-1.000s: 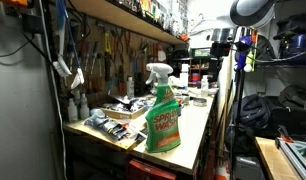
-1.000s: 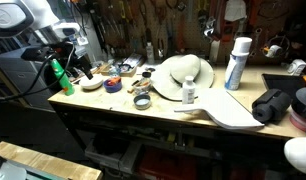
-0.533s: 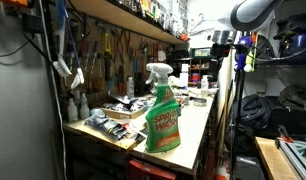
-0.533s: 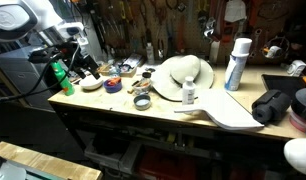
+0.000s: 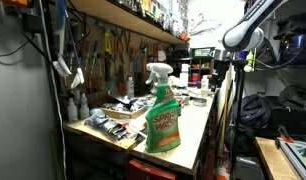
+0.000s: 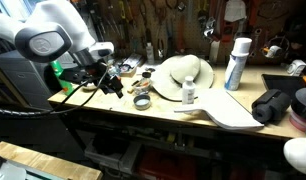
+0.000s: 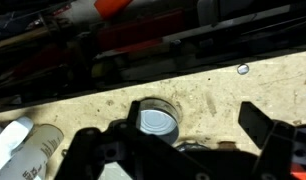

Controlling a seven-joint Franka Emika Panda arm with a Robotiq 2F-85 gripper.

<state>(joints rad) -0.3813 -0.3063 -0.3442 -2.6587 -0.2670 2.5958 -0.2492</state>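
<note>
My gripper [image 7: 193, 122] is open and empty, hanging well above the workbench top. In the wrist view a small round metal tin [image 7: 154, 121] stands on the bench between the fingers, close to the left one. A white bottle [image 7: 26, 150] stands at the lower left. In an exterior view the gripper [image 6: 114, 82] is over the left part of the bench, just left of the round tin [image 6: 141, 101]. In an exterior view the arm [image 5: 239, 38] reaches down at the far end of the bench.
A white hat [image 6: 181, 76], a small white bottle [image 6: 189, 93], a tall spray can [image 6: 236, 63], a white dustpan [image 6: 233, 113] and a black bag [image 6: 276, 105] are on the bench. A green spray bottle [image 5: 163, 116] stands near its end. Tools hang on the back wall.
The arm has swung from the bench's left end out over the bench and lowered; the gripper now hangs beside the round tin. Objects on the bench have not moved.
</note>
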